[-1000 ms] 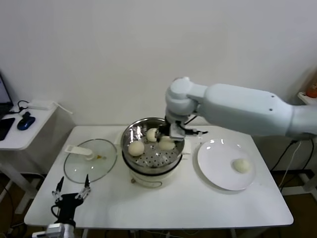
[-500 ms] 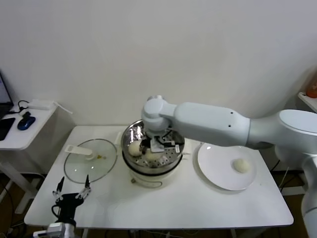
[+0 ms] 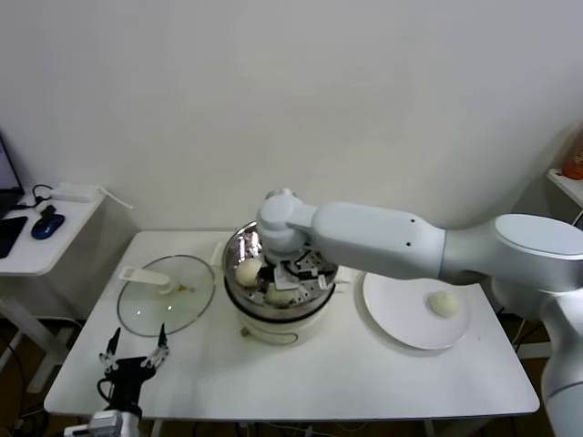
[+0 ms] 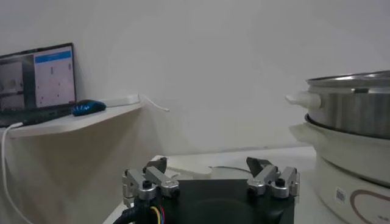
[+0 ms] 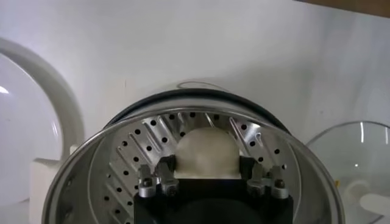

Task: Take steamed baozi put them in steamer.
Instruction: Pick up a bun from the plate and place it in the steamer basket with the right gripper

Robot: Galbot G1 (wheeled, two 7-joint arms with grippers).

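While my right gripper (image 3: 284,280) sits down inside the steamer (image 3: 239,250), head view shows one baozi (image 3: 248,272) on the tray and another (image 3: 444,304) alone on the white plate (image 3: 392,309). Right wrist view: my fingers (image 5: 166,167) clamp a bun (image 5: 207,152). Left wrist view: left gripper (image 4: 211,179) parked, spread wide.

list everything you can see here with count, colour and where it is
steamed baozi: three visible, cream-white; two in the steamer, one on the plate
steamer: one, steel on cream base, table centre
plate: one, white, right of steamer
glass lid: one, clear with white handle, left of steamer
table: one, white
side shelf: one, white, holds a blue mouse
right end effector: inside the steamer, closed on a baozi
left end effector: open, parked at the table's near left edge
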